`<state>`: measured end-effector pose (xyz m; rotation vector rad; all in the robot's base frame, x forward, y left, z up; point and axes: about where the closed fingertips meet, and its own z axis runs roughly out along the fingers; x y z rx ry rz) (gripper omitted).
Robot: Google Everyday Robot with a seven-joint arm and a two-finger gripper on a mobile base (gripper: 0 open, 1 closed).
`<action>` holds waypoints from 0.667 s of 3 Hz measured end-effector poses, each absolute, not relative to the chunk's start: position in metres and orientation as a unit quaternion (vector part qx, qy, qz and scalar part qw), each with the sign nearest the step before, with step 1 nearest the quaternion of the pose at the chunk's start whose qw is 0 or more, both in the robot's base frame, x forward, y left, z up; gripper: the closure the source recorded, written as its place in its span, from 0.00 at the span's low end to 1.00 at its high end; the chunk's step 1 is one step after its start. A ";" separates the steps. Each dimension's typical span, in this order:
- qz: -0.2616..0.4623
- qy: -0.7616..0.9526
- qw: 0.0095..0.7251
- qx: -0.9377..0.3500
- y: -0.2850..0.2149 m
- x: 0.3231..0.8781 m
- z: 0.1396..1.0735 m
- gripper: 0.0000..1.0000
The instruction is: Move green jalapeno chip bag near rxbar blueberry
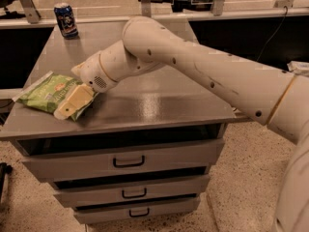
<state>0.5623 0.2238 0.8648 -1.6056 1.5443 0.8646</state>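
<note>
From the camera view, the green jalapeno chip bag [44, 92] lies at the front left corner of the surface [159, 103], close to the front edge. Its long axis runs roughly left to right along that edge, tipped a little toward the back.

The arm [203, 71] reaches in from the right and across the middle of the top. The tool [67, 108] rests on the right-hand end of the bag, touching it and slanting down toward the front left. So the bag lies mostly to the left of the tool and under it, not ahead of it. Whether the tool is spread apart or clamped on the bag, I cannot tell from here.

The rxbar blueberry is not in sight. The thick part of the arm hides much of the back middle of the top, and the bar may lie behind it. I'd judge the bag has to travel right and toward the back, so the move is a drag or carry along the arm's own line.

A blue can [66, 19] stands upright at the back left, well apart from the bag.
</note>
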 end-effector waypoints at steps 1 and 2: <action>0.339 0.609 0.373 -0.613 0.218 0.567 0.860 0.36; 0.337 0.612 0.383 -0.605 0.211 0.568 0.863 0.61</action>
